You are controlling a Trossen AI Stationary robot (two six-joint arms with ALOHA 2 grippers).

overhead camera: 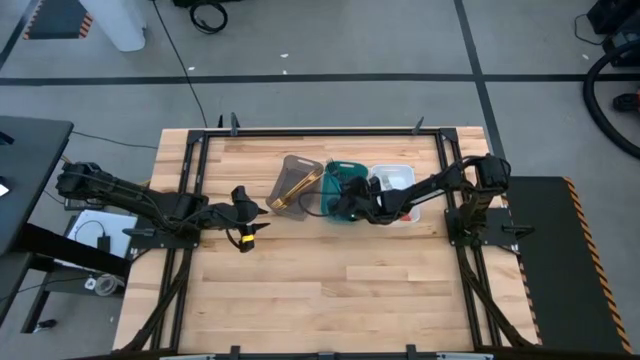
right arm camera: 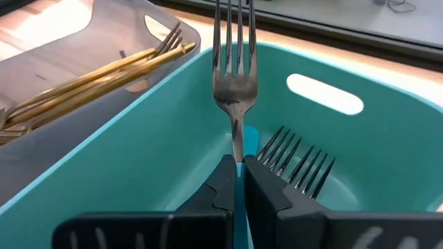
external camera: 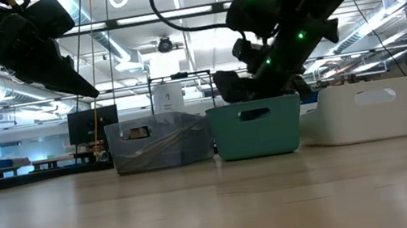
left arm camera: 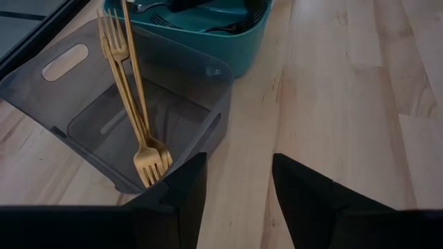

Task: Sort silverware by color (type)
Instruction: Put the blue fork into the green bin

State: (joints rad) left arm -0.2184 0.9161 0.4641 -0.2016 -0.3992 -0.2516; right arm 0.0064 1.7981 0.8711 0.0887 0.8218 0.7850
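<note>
Right gripper (right arm camera: 239, 181) above teal tray (overhead camera: 335, 178), jaws pinching silver fork (right arm camera: 234, 76) by handle, tines up, fork upright over tray interior. Dark forks (right arm camera: 294, 166) lie inside teal tray. Gold forks (left arm camera: 135, 97) lean in grey-brown tray (overhead camera: 293, 172), just beside teal one. White tray (overhead camera: 398, 176) on teal tray's other side. Left gripper (overhead camera: 248, 218) near grey-brown tray, above bare table (overhead camera: 330, 290), jaws spread, holding nothing.

I see three trays in a row: grey tray (overhead camera: 296, 183) left, teal tray (overhead camera: 340, 182) middle, white tray (overhead camera: 396, 182) right.
</note>
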